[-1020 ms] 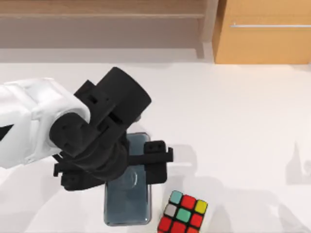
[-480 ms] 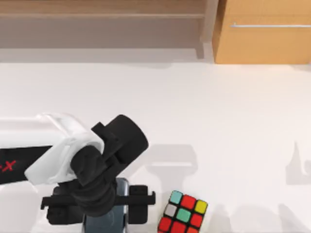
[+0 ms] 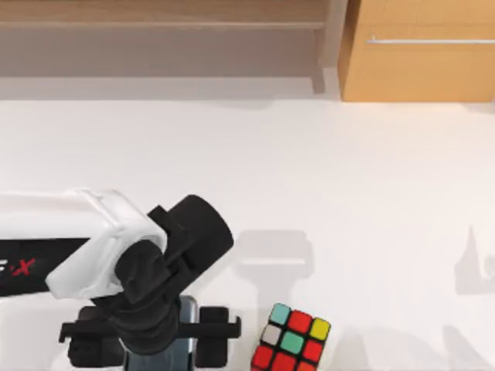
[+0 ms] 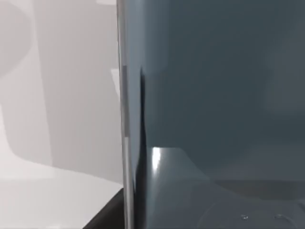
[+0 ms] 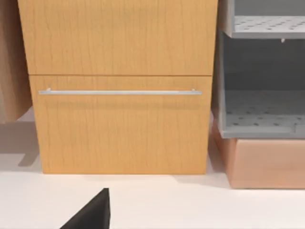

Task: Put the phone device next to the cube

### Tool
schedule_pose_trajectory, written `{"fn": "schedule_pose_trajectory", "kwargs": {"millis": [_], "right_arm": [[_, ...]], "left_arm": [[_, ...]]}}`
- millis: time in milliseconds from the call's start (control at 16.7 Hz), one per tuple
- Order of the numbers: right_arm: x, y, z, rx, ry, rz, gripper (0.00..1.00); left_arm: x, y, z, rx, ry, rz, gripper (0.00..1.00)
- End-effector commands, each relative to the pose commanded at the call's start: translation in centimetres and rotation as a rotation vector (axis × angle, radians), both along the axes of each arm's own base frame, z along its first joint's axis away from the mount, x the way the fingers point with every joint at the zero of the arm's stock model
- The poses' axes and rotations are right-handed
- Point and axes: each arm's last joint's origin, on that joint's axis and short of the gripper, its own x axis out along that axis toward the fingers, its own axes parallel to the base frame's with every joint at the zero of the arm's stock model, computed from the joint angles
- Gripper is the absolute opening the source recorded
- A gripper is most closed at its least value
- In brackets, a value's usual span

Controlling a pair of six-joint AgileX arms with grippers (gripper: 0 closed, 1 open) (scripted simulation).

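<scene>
The phone device (image 3: 189,313), a dark grey-blue slab with pale edges, sits between the fingers of my left gripper (image 3: 151,348) at the table's front left, mostly hidden under the black wrist. The gripper is shut on it. In the left wrist view the phone device (image 4: 214,95) shows its glossy face and silvery edge up close. The cube (image 3: 292,340), black-framed with red, teal, yellow and white stickers, rests on the table just right of the gripper's bar, a small gap apart. A dark part of my right gripper (image 5: 90,212) shows low in the right wrist view, facing the cabinet.
A wooden cabinet (image 3: 421,50) with a metal handle stands at the back right, and a low wooden shelf (image 3: 155,31) runs along the back. The right wrist view shows the cabinet (image 5: 119,119) beside a grey shelf unit (image 5: 262,71). White tabletop (image 3: 371,193) stretches across the middle and right.
My left gripper has pulled toward the front left with the phone device in it, so the phone now lies farther left and lower. The cube has not moved.
</scene>
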Motion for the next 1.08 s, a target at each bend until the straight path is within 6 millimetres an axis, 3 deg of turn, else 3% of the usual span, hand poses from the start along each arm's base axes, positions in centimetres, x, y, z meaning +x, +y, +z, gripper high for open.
{"fn": "schedule_pose_trajectory", "kwargs": {"millis": [720,1080], "right_arm": [[0.00,0.00,0.00,0.000,0.000,0.000,1.00],[0.00,0.00,0.00,0.000,0.000,0.000,1.00]], "left_arm": [[0.00,0.00,0.00,0.000,0.000,0.000,0.98],[0.00,0.00,0.00,0.000,0.000,0.000,1.00]]}}
